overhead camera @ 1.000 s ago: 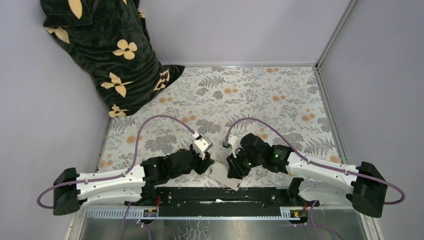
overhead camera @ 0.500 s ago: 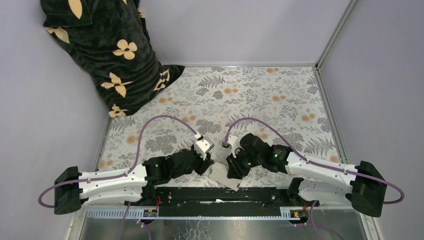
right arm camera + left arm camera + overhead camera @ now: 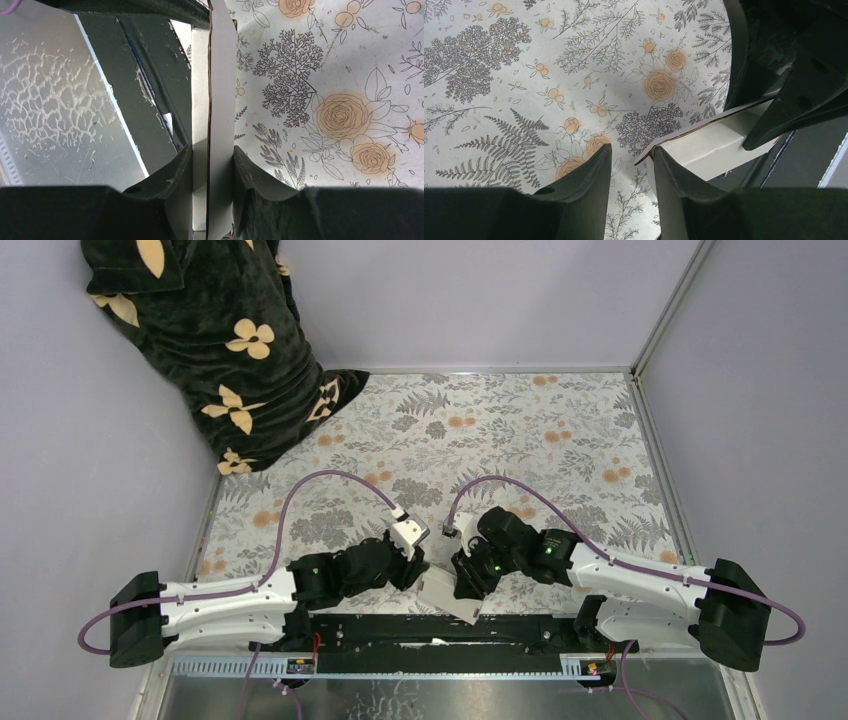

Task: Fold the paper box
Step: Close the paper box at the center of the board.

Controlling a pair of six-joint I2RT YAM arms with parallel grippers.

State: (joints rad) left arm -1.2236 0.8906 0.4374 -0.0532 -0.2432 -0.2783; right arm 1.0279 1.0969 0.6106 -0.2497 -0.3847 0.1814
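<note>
The paper box (image 3: 446,593) is a white folded cardboard piece at the table's near edge, between my two grippers. My right gripper (image 3: 464,578) is shut on it; in the right wrist view the box's walls (image 3: 221,90) stand pinched edge-on between the fingers, gripper (image 3: 212,156). My left gripper (image 3: 415,566) sits just left of the box. In the left wrist view it is open (image 3: 630,159) with the box's corner reaching into the gap. The box's corner (image 3: 704,145) is at the inner side of its right finger (image 3: 669,172).
A dark cloth with cream flowers (image 3: 215,350) is heaped at the back left corner. A black rail (image 3: 430,630) and a metal plate (image 3: 450,695) run along the near edge, right beside the box. Grey walls enclose the floral tablecloth (image 3: 520,430).
My left arm has hardly moved. The right gripper keeps hold of the box and has stayed in place.
</note>
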